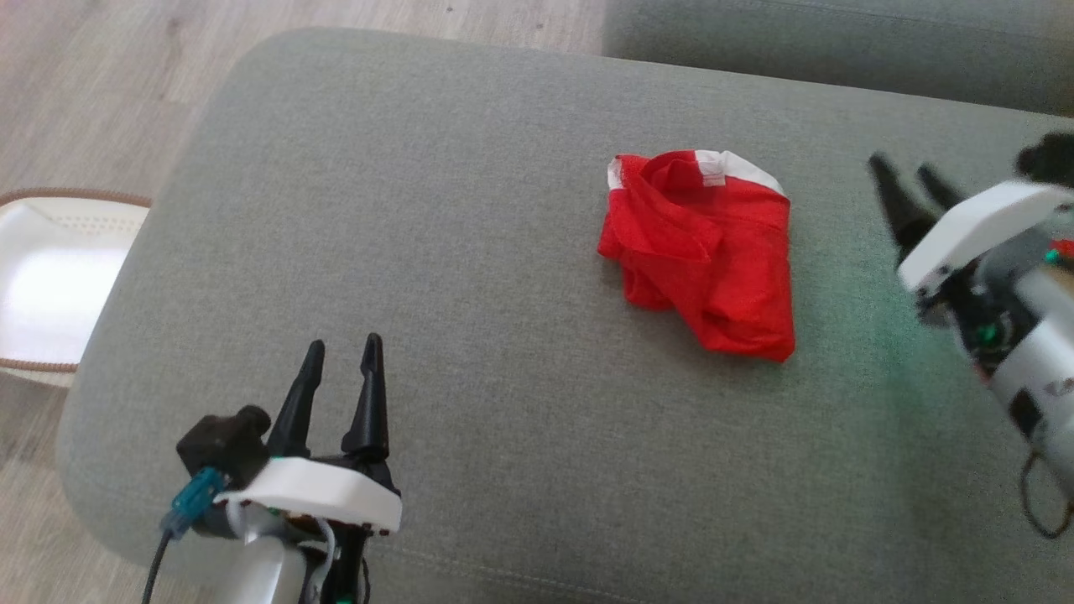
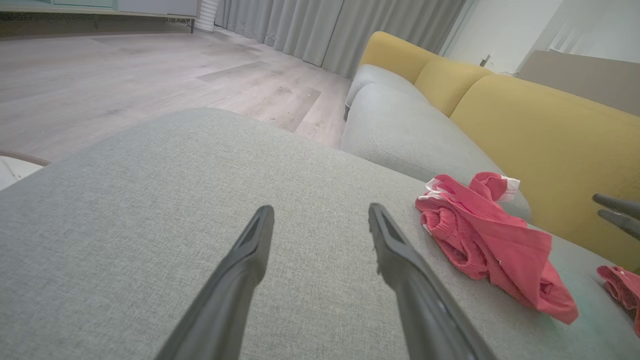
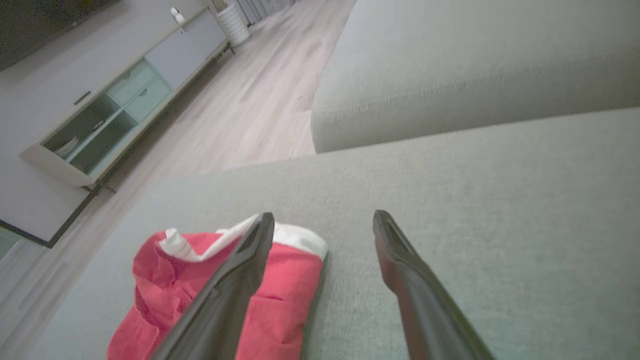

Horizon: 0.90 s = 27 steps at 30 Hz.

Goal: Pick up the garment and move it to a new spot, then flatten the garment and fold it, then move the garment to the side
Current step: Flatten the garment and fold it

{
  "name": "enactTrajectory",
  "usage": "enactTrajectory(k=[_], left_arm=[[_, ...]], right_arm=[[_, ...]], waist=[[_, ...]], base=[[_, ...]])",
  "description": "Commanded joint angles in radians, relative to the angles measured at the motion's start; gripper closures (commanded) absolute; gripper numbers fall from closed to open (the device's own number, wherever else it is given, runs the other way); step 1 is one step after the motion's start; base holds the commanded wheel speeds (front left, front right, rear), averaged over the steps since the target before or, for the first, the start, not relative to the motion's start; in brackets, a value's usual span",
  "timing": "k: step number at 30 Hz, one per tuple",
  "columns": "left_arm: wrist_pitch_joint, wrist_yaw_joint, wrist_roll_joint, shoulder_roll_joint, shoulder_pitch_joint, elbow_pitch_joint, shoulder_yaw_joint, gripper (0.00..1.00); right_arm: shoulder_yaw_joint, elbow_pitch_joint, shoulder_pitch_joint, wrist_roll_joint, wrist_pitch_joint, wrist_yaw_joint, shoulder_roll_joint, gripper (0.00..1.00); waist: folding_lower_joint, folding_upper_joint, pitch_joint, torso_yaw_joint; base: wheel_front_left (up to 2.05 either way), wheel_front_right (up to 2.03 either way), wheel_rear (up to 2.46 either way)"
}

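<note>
1. I see the garment (image 1: 701, 252), red with a white band, crumpled on the grey sofa cushion (image 1: 419, 210), right of centre, toward the far side.
2. Left gripper (image 1: 344, 342): fingers spread, empty, over the near left of the cushion, well apart from the garment.
3. Right gripper (image 1: 900, 165): fingers spread, empty, near the garment's right side, not touching it.

Red garment (image 1: 703, 252), white-trimmed, crumpled on grey cushion (image 1: 436, 210).
</note>
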Motion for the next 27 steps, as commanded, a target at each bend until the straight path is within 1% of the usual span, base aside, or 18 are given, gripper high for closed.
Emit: enactTrajectory(k=[1,2,3,4,11,13,15,20,24,27], left_arm=[[-0.008,-0.007,0.001,0.002,-0.028,-0.036,0.030,0.00],[-0.008,-0.008,0.000,0.002,-0.030,-0.035,0.025,0.00],[-0.008,-0.009,0.000,0.002,-0.032,-0.034,0.022,0.00],[-0.008,-0.010,0.000,0.002,-0.033,-0.033,0.019,0.00],[-0.008,-0.005,-0.004,0.002,-0.047,-0.028,0.011,0.00],[-0.008,-0.003,-0.008,0.002,-0.050,-0.025,0.009,0.00],[-0.008,0.000,-0.012,0.002,-0.051,-0.023,0.009,0.00],[-0.008,0.002,-0.020,0.002,-0.048,-0.016,0.011,0.00],[-0.008,0.004,-0.023,0.002,-0.049,-0.013,0.010,0.00],[-0.008,0.005,-0.022,0.002,-0.049,-0.012,0.009,0.00]], right_arm=[[0.003,-0.008,-0.010,-0.006,0.007,0.008,0.010,0.00],[0.007,0.001,-0.005,-0.003,0.020,0.008,0.020,0.25],[0.014,0.011,-0.002,-0.005,0.032,0.008,0.029,0.69],[0.024,0.024,0.000,-0.010,0.049,0.008,0.038,1.00],[0.063,0.097,-0.020,-0.019,0.137,0.008,0.133,1.00],[0.074,0.102,-0.020,-0.019,0.159,0.008,0.164,1.00],[0.084,0.093,-0.020,-0.025,0.156,0.008,0.187,1.00],[0.110,0.032,-0.004,-0.034,0.138,0.008,0.250,1.00],[0.134,-0.050,0.012,-0.038,0.109,0.008,0.306,1.00],[0.159,-0.125,0.020,-0.051,0.078,0.008,0.323,1.00]], waist=[[0.0000,0.0000,0.002,0.005],[0.0000,0.0000,0.004,0.008],[0.0000,0.0000,0.006,0.012],[0.0000,0.0000,0.008,0.017],[0.0000,0.0000,0.039,0.056],[0.0000,0.0000,0.044,0.069],[0.0000,0.0000,0.048,0.080],[0.0000,0.0000,0.055,0.091],[0.0000,0.0000,0.053,0.085],[0.0000,0.0000,0.043,0.071]], base=[[0.00,0.00,0.00],[0.00,0.00,0.00],[0.00,0.00,0.00],[0.00,0.00,0.00],[0.00,0.00,0.00],[0.00,0.00,0.00],[0.00,0.00,0.00],[0.00,0.00,0.00],[0.00,0.00,0.00],[0.00,0.00,0.00]])
